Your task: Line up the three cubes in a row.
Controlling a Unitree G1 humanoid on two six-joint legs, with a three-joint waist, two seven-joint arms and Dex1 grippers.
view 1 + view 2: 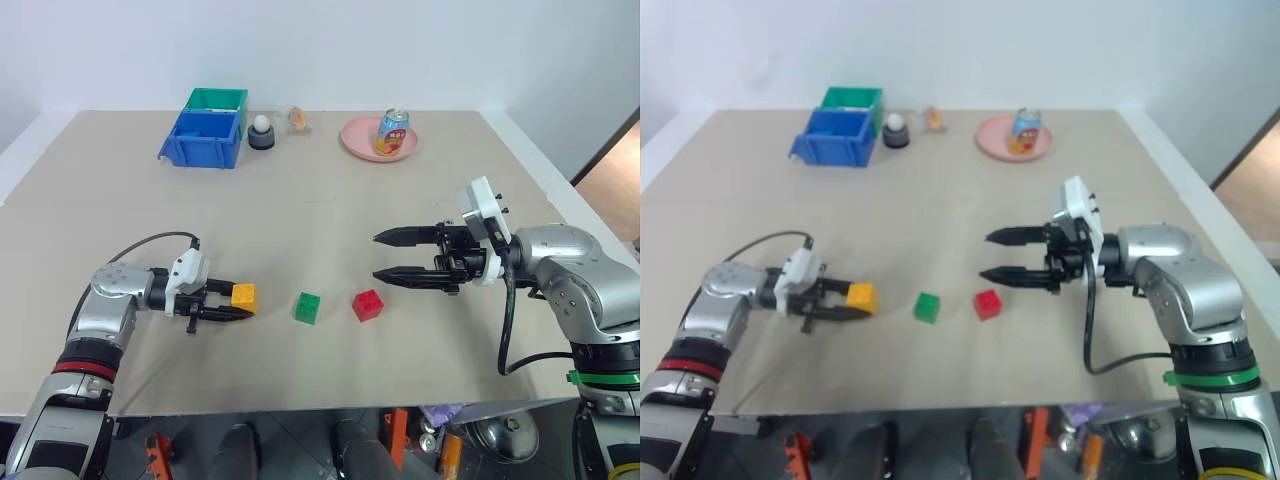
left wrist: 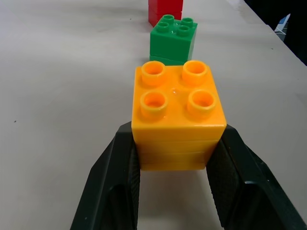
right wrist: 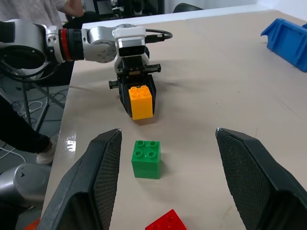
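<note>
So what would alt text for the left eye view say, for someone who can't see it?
The left gripper is shut on the yellow cube on a tan table. To its right sit the green cube and red cube, roughly in a row. The right gripper hangs open, above the red cube's right.

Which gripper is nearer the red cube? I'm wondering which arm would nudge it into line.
Right. The right gripper hangs open just beside the red cube, raised off the table. The left gripper, shut on the yellow cube, sits beyond the green cube.
</note>
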